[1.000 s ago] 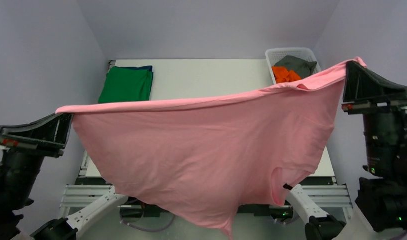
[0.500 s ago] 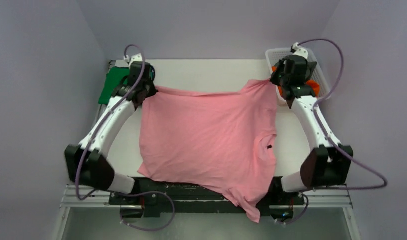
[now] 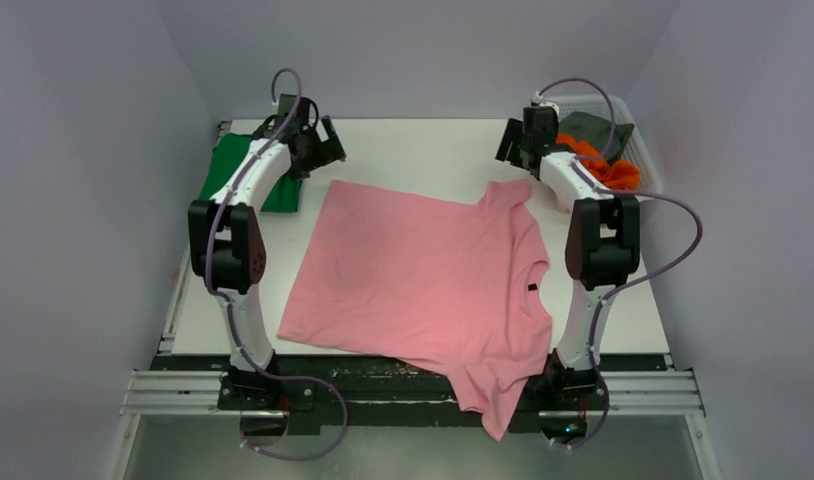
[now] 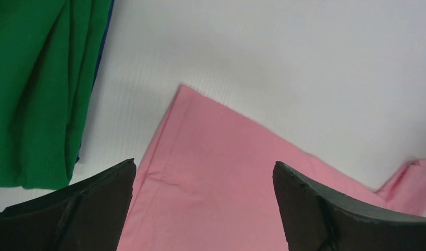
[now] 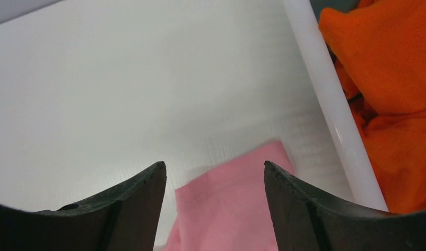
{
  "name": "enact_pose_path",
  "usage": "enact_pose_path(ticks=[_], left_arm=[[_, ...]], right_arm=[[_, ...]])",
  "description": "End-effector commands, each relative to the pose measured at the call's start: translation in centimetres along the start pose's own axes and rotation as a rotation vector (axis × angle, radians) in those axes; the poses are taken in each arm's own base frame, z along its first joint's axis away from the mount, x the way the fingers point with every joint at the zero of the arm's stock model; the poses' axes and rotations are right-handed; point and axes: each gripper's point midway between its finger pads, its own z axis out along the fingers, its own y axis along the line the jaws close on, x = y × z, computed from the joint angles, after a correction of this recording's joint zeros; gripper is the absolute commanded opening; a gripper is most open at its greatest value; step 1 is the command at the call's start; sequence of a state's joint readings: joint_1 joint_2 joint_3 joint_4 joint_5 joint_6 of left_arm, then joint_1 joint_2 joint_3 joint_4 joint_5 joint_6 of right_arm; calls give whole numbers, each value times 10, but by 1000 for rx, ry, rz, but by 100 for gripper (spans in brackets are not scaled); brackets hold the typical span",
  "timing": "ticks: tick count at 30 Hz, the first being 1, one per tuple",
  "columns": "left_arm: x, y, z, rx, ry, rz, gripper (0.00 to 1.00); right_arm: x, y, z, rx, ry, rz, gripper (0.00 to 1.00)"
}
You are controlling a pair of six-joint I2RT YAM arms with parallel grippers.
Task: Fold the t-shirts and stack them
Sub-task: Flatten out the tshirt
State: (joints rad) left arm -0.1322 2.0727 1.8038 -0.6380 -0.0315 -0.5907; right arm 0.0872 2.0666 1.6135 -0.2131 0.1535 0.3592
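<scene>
Left gripper (image 4: 203, 170) and right gripper (image 5: 215, 170) have released the pink t-shirt (image 3: 423, 270), jaws open and empty; it now lies spread on the table (image 3: 413, 150), apparently flat, ready for folding.

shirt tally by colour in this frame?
pink t-shirt: 1
green t-shirt: 1
dark blue t-shirt: 1 (only an edge shows under the green)
orange t-shirt: 1
grey t-shirt: 1
Total: 5

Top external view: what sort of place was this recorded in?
Likely a robotics lab cell, not a home: plain lilac walls box in a white table on an aluminium rail frame.
</scene>
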Motion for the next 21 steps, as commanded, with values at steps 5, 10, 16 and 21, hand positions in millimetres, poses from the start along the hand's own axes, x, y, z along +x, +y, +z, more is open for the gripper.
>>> enact_pose_path(ticks=[5,10,16,21], left_arm=[[44,-30,-75,240,18,17,100],[110,-47,-76,299,112,81,100],[142,-44,-47,252,219,50,100],[143,-46,-17,289,286,-79,100]], right_arm=[[-4,19,-83,16,-47,-19,69],[72,12,-85,-25,100,43,71],[103,22,-68,-43,215,-24,71],[124,27,-38,-39,289,-39,70]])
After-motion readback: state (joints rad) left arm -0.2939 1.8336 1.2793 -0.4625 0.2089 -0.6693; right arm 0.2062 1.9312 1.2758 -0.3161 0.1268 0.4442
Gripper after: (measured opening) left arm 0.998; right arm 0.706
